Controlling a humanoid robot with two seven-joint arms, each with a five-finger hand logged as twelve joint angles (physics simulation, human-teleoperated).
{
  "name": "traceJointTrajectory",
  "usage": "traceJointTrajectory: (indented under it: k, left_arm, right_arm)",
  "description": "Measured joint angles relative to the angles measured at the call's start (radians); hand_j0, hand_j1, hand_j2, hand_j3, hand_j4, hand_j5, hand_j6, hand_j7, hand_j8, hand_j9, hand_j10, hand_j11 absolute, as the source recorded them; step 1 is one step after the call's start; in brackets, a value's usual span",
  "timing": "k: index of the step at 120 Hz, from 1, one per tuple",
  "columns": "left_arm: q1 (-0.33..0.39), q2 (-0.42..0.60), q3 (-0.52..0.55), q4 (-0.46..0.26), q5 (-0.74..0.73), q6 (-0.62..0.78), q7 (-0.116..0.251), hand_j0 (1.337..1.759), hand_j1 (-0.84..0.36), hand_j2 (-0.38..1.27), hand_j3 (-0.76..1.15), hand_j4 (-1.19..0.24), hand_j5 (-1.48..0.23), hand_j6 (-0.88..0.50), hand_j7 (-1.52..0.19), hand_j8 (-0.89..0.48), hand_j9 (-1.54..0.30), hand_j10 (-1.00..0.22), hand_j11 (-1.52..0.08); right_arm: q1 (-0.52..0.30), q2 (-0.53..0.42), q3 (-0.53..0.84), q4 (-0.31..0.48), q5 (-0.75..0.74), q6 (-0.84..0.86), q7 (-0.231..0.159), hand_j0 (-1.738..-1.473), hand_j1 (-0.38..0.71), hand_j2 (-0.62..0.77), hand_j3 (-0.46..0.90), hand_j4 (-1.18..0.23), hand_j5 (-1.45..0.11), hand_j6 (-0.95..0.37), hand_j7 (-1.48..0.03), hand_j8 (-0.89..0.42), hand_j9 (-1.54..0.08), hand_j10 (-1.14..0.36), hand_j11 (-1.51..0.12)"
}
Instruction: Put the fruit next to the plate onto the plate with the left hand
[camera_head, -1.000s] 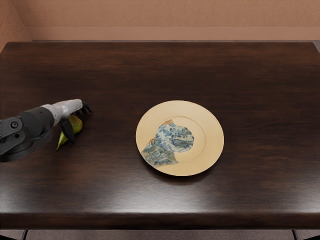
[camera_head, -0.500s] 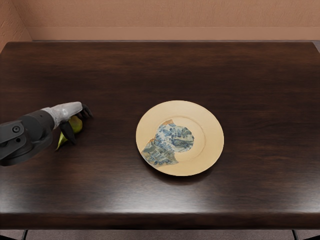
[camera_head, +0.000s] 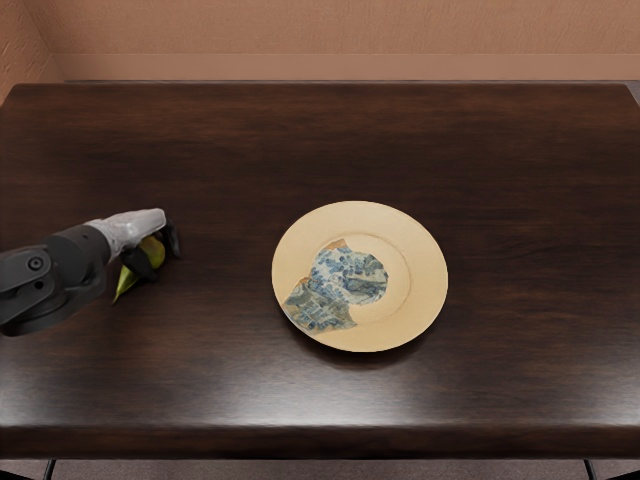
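You see a yellow-green fruit (camera_head: 149, 251) lying on the dark wooden table (camera_head: 320, 140), close to its left edge and about halfway between the far and near edges. Its long axis runs on a slant: the narrow, pointed end aims toward the table's near left corner, and the broader end lies toward the far right, under the hand.

The left hand (camera_head: 140, 236) reaches in from the left edge, its grey forearm low over the table. Its dark fingers (camera_head: 172, 239) curl down around the fruit's broad end, closed on it.

Well apart to the right, near the table's middle, sits a round tan plate (camera_head: 420, 250). It carries a patchy blue pattern (camera_head: 337, 285) at its centre.
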Motion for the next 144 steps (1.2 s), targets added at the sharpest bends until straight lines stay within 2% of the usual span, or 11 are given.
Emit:
traceJointTrajectory:
  k: [17, 21, 26, 30, 38, 65, 77, 87, 95, 111, 144]
  left_arm:
    - [-0.003, -0.001, 0.002, -0.005, 0.001, -0.005, 0.002, 1.662, -0.36, 0.32, -0.18, -0.77, -0.95, -0.28, -0.74, -0.31, -0.71, -0.39, -1.00]
    - [-0.004, -0.001, 0.002, -0.005, 0.001, -0.007, 0.003, 1.661, -0.37, 0.33, -0.17, -0.78, -0.96, -0.27, -0.75, -0.31, -0.72, -0.39, -1.01]
    - [-0.006, -0.002, 0.002, -0.006, 0.000, -0.008, 0.002, 1.659, -0.38, 0.38, -0.19, -0.79, -0.98, -0.31, -0.71, -0.33, -0.68, -0.39, -1.02]
    - [-0.009, -0.002, 0.002, -0.007, -0.003, -0.007, 0.001, 1.658, -0.39, 0.40, -0.16, -0.80, -0.99, -0.39, -0.76, -0.40, -0.74, -0.40, -1.03]
    - [-0.013, -0.003, 0.002, -0.007, -0.006, -0.008, -0.001, 1.656, -0.38, 0.45, -0.12, -0.81, -1.01, -0.51, -0.84, -0.42, -0.83, -0.46, -1.05]
    - [-0.038, -0.006, -0.006, -0.011, -0.014, -0.032, -0.001, 1.648, -0.31, 0.34, -0.04, -0.81, -1.07, -0.49, -1.00, -0.38, -0.99, -0.52, -1.08]
    - [-0.070, -0.006, -0.011, -0.013, -0.017, -0.051, -0.001, 1.646, -0.32, 0.31, -0.02, -0.81, -1.07, -0.49, -1.03, -0.38, -1.02, -0.53, -1.09]
    - [-0.092, -0.009, -0.014, -0.015, -0.021, -0.066, -0.002, 1.644, -0.37, 0.40, -0.02, -0.80, -1.07, -0.46, -1.04, -0.34, -1.04, -0.50, -1.10]
    - [-0.104, -0.011, -0.020, -0.016, -0.024, -0.073, -0.001, 1.644, -0.32, 0.31, -0.01, -0.81, -1.07, -0.47, -1.05, -0.35, -1.04, -0.52, -1.09]
    - [-0.143, -0.026, -0.031, -0.041, -0.032, -0.088, -0.001, 1.644, -0.29, 0.27, -0.01, -0.81, -1.07, -0.49, -1.06, -0.38, -1.05, -0.56, -1.09]
    - [-0.207, -0.117, -0.044, -0.074, -0.057, -0.134, -0.002, 1.641, -0.38, 0.41, 0.00, -0.79, -1.08, -0.43, -1.07, -0.32, -1.06, -0.49, -1.11]
  right_arm:
    - [0.000, 0.000, 0.000, 0.000, 0.000, 0.000, 0.000, -1.658, -0.35, 0.00, 0.00, 0.00, 0.00, 0.00, 0.00, 0.00, 0.00, 0.00, 0.00]
    - [0.000, 0.000, 0.000, 0.000, 0.000, 0.000, 0.000, -1.658, -0.35, 0.00, 0.00, 0.00, 0.00, 0.00, 0.00, 0.00, 0.00, 0.00, 0.00]
    - [0.000, 0.000, 0.000, 0.000, 0.000, 0.000, 0.000, -1.658, -0.35, 0.00, 0.00, 0.00, 0.00, 0.00, 0.00, 0.00, 0.00, 0.00, 0.00]
    - [0.000, 0.000, 0.000, 0.000, 0.000, 0.000, 0.000, -1.658, -0.35, 0.00, 0.00, 0.00, 0.00, 0.00, 0.00, 0.00, 0.00, 0.00, 0.00]
    - [0.000, 0.000, 0.000, 0.000, 0.000, 0.000, 0.000, -1.658, -0.35, 0.00, 0.00, 0.00, 0.00, 0.00, 0.00, 0.00, 0.00, 0.00, 0.00]
    - [0.004, 0.000, 0.000, 0.000, 0.000, 0.000, 0.000, -1.658, -0.35, 0.00, 0.00, 0.00, 0.00, 0.00, 0.00, 0.00, 0.00, 0.00, 0.00]
    - [0.004, 0.000, -0.001, 0.000, 0.000, 0.001, 0.000, -1.658, -0.35, 0.00, 0.00, 0.00, 0.00, 0.00, 0.00, 0.00, 0.00, 0.00, 0.00]
    - [0.003, 0.000, -0.002, 0.000, 0.001, 0.001, 0.000, -1.658, -0.35, 0.00, 0.00, 0.00, 0.00, 0.00, 0.00, 0.00, 0.00, 0.00, 0.00]
    - [0.003, 0.000, -0.002, 0.000, 0.001, 0.001, 0.000, -1.658, -0.35, 0.00, 0.00, 0.00, 0.00, 0.00, 0.00, 0.00, 0.00, 0.00, 0.00]
    - [0.000, 0.000, -0.002, 0.000, 0.001, 0.001, 0.000, -1.658, -0.35, 0.00, 0.00, 0.00, 0.00, 0.00, 0.00, 0.00, 0.00, 0.00, 0.00]
    - [-0.001, 0.000, -0.001, 0.000, 0.002, 0.001, 0.000, -1.658, -0.35, 0.00, 0.00, 0.00, 0.00, 0.00, 0.00, 0.00, 0.00, 0.00, 0.00]
